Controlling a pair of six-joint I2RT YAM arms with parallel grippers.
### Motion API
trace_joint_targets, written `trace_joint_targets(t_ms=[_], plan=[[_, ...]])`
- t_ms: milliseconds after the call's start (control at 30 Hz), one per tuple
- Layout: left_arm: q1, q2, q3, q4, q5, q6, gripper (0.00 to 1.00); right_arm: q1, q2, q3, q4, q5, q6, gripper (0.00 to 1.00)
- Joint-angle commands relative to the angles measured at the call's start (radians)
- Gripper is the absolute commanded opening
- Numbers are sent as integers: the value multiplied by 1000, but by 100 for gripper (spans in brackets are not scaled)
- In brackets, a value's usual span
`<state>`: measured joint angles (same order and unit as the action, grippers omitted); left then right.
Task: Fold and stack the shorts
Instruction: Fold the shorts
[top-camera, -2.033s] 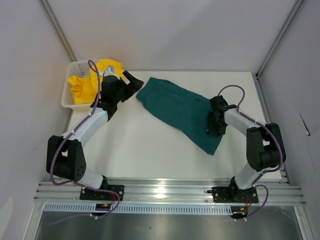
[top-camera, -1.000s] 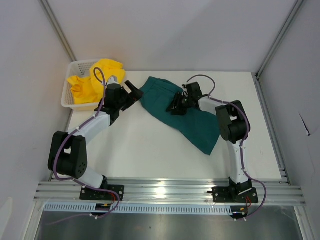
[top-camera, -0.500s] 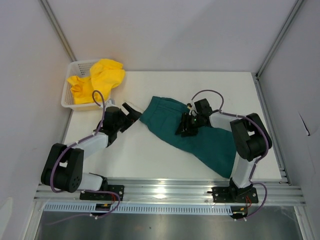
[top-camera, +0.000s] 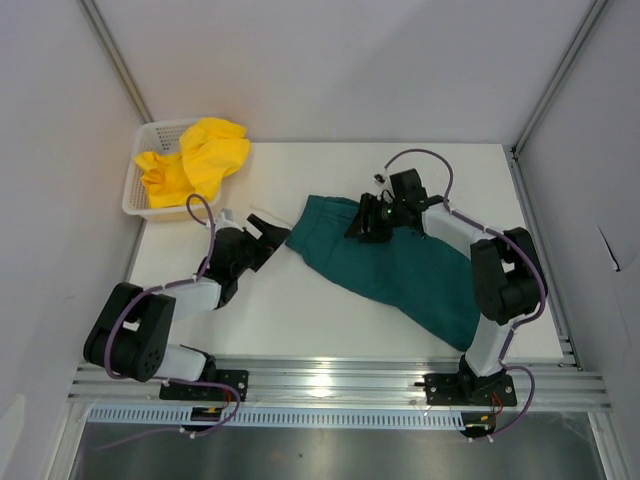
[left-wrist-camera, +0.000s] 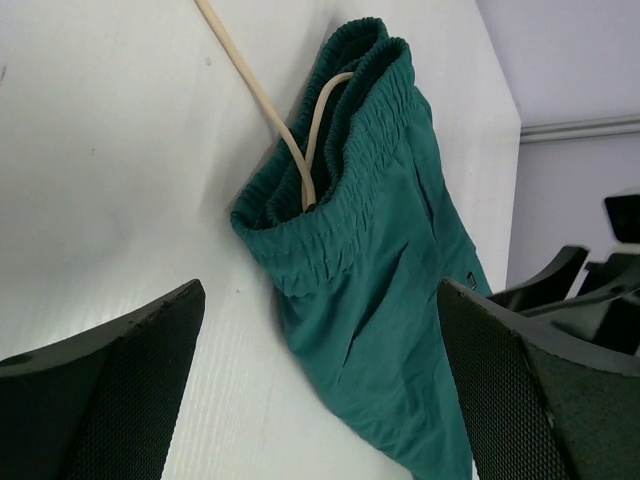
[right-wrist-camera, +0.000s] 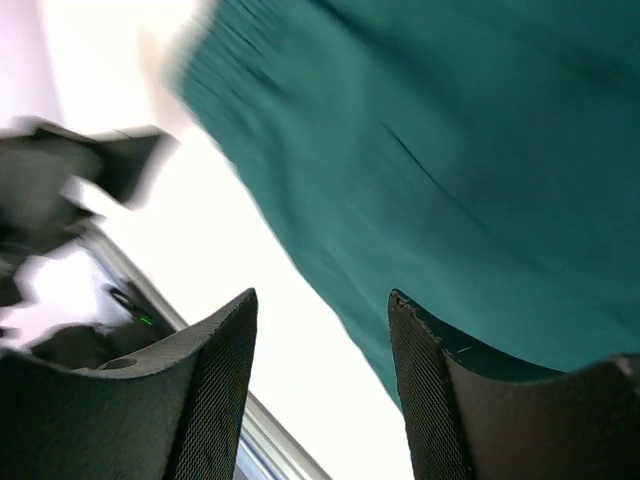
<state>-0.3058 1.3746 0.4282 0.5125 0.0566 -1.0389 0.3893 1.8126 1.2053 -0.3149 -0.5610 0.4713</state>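
Note:
The dark teal-green shorts (top-camera: 405, 270) lie spread on the table, with the waistband at the left and the legs running to the near right. The left wrist view shows the waistband (left-wrist-camera: 345, 195) and the white drawstring (left-wrist-camera: 262, 100). My left gripper (top-camera: 268, 232) is open and empty just left of the waistband, and its jaws (left-wrist-camera: 320, 290) stand wide apart. My right gripper (top-camera: 365, 222) is over the waist part of the shorts, open and holding nothing (right-wrist-camera: 320, 300). The yellow shorts (top-camera: 205, 160) lie bunched in and over the basket.
The white mesh basket (top-camera: 133, 198) stands at the table's far left corner. The frame posts and grey walls close in the back and sides. The metal rail with the arm bases (top-camera: 330, 385) runs along the near edge.

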Motion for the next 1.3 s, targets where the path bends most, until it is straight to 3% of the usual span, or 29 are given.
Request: trace_joint_targets(t_ms=[0,233,500,1100,1267], plan=[[-12,38,26,124,9,-44,99,11,50,97,115,-62,90,57],[-33,130,30,175,26,-98,99,22,257,203,345,-108,260,50],[-41,227,26,251,23,-131,99,69,476,355,248,-51,265,45],[-44,500,30,517,-18,-196,99,112,493,301,181,-43,193,45],[-44,511,29,561,-52,-144,99,125,491,310,114,-31,136,45]])
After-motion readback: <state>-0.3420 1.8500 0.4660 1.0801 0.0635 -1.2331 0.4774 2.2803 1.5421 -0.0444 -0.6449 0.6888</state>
